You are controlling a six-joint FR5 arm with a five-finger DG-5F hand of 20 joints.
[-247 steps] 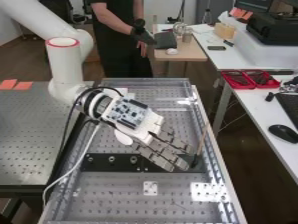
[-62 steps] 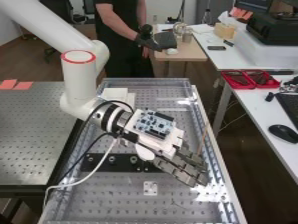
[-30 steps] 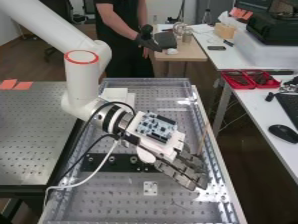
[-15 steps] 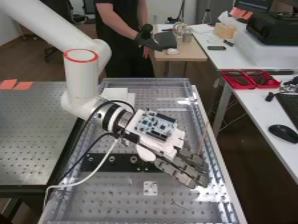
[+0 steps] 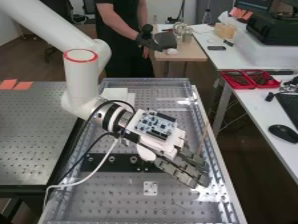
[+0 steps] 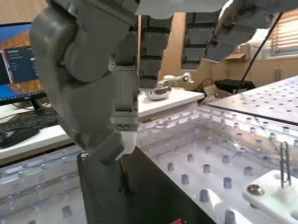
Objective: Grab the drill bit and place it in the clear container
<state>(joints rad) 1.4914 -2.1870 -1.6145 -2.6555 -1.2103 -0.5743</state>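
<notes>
White arm (image 5: 80, 80) leaning low over the workbench

A dark grey hand (image 5: 189, 172) is slanting down toward the lower right of the frame, poised above a perforated surface (image 5: 120, 197) inside a clear-walled enclosure (image 5: 143, 80). From here in the room I cannot tell how far open the hand is, or whether it is gripping anything. The wrist view is showing what looks like the drill bit (image 6: 124, 177), a slim dark piece, directly beneath the hand and against a black bar (image 6: 149, 185). A blue-and-white circuit board (image 5: 156, 124) is riding on the hand's back, near the center, while a white cable (image 5: 86, 182) is curving away at lower left. A thin tan stick (image 5: 205, 135) is rising just beside the hand, right of center. A small white plate (image 5: 150, 188) is lying at lower center, and red trays (image 5: 239, 80) are sitting at upper right.
</notes>
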